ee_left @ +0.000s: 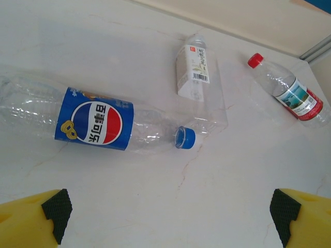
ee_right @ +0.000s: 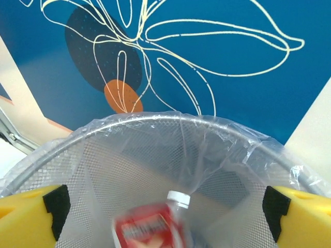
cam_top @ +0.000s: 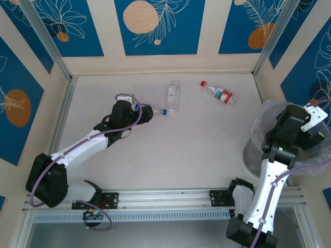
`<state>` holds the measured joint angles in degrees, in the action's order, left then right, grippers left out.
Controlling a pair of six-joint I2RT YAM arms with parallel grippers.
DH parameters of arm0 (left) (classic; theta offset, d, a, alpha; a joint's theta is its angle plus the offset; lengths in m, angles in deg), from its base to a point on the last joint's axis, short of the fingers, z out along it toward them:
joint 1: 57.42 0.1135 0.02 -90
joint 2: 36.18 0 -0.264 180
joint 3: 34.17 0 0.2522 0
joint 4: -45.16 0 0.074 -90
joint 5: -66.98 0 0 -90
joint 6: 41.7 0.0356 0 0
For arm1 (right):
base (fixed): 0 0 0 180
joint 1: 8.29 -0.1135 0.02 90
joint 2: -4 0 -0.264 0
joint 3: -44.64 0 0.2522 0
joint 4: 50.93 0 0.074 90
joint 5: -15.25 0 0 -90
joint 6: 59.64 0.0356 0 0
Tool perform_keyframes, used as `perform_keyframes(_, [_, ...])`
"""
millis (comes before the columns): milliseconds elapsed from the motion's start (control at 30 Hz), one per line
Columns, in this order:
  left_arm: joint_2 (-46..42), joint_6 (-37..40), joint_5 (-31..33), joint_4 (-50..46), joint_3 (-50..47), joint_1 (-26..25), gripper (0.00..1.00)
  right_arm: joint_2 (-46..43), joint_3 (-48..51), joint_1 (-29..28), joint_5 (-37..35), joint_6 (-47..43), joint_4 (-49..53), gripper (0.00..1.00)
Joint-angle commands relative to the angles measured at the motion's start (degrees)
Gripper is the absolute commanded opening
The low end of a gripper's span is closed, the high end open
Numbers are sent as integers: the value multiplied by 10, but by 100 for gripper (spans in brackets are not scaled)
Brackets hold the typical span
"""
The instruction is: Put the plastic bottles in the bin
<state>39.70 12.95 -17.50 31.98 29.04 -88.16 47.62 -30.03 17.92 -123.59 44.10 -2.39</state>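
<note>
Plastic bottles, three in number, lie on their sides on the white, faintly veined bench (cam_top: pixel 196 144), well apart from the bin (cam_top: pixel 257 135) at the right edge.

- Pepsi bottle (ee_left: pixel 95 124): clear, crumpled, with a blue label and blue cap. It lies nearest the left jaws.
- Squarish bottle (cam_top: pixel 173 96): clear, with a white label. It lies beyond the Pepsi bottle's cap end.
- Red-capped bottle (cam_top: pixel 220 94): clear and ribbed, with a red and white label. It lies farthest right.
- Fourth bottle (ee_right: pixel 150 230): red label and white cap. It sits inside the bin, blurred.

The bin is round wire mesh lined with a crinkly translucent bag draped over the rim (ee_right: pixel 155 118).

The left arm (cam_top: pixel 88 142) reaches diagonally across the bench. Its left jaws are spread wide and grip nothing, and the yellow fingers with black pads (ee_left: pixel 57 206) stand short of the Pepsi bottle.

The right arm (cam_top: pixel 271 175) is raised and bent over the bin. Its right jaws are spread wide above the opening, with the pads (ee_right: pixel 57 204) clear of the bottle below.
</note>
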Motion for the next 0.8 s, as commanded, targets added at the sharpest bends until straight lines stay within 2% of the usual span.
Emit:
perform_keyframes(0, [7,-14,-15,0,14,9,100,-4,-17,-2,15,29,4,100])
perform_keyframes(500, [14,-51,-13,-31,11,21,100,-18,-32,-53,130,73,25,99])
perform_keyframes(767, [15,-67,-7,-40,4,28,100,-32,-50,-78,306,81,15,100])
